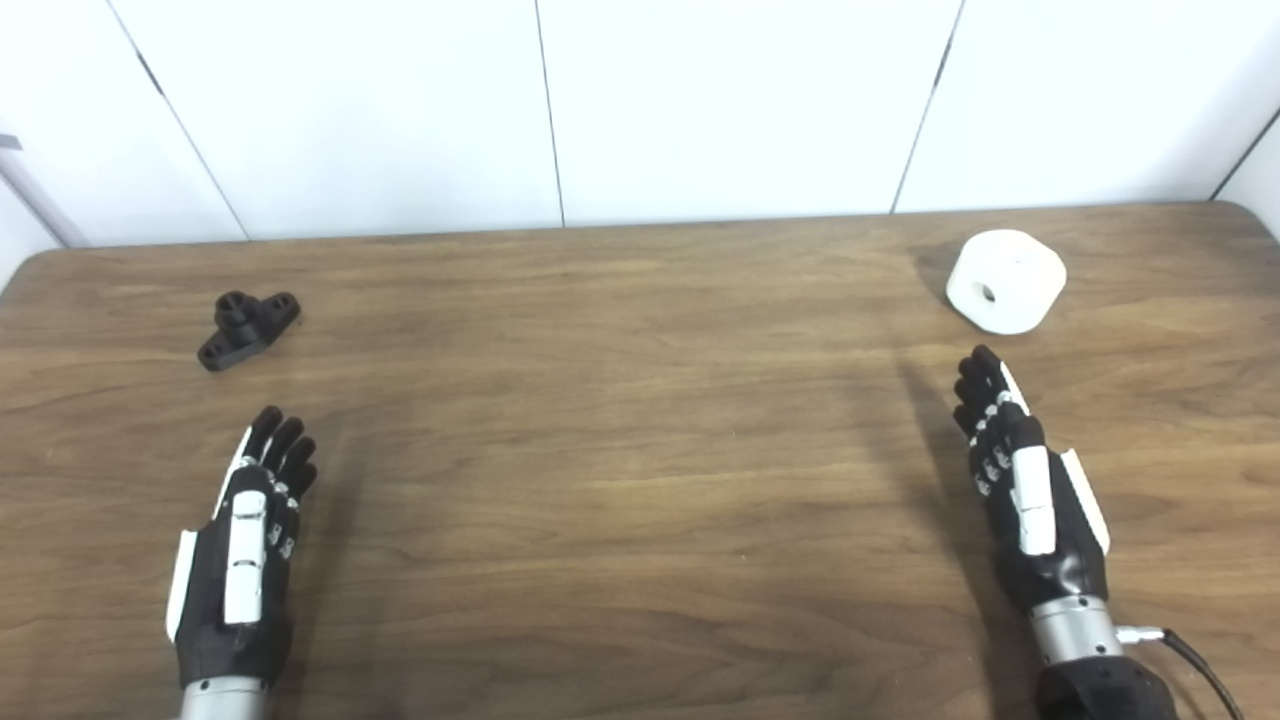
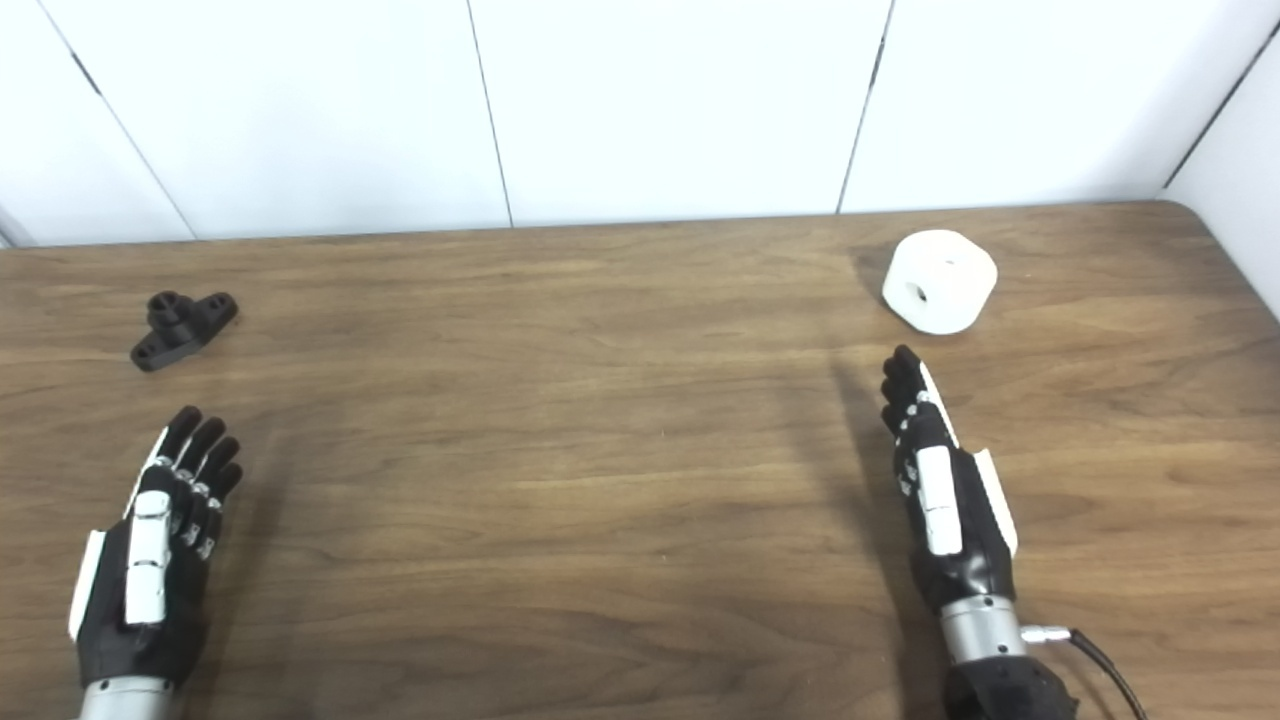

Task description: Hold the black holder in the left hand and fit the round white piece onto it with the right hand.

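Note:
The black holder (image 1: 247, 328) lies on the wooden table (image 1: 620, 420) at the far left, a short post rising from its flat base. My left hand (image 1: 245, 545) hovers nearer to me than the holder, open, fingers straight and pointing toward it, holding nothing. At the far right rests the round white piece (image 1: 1005, 280), a thick rounded block with a small hole in its side. Just short of it is my right hand (image 1: 1020, 480), open as well, edge-on with fingers extended toward the piece and a gap between fingertips and block.
White wall panels (image 1: 640, 100) rise behind the table's back edge. The table's rounded right corner (image 2: 1190, 215) lies close beyond the white piece. A cable (image 1: 1195, 660) trails from my right wrist.

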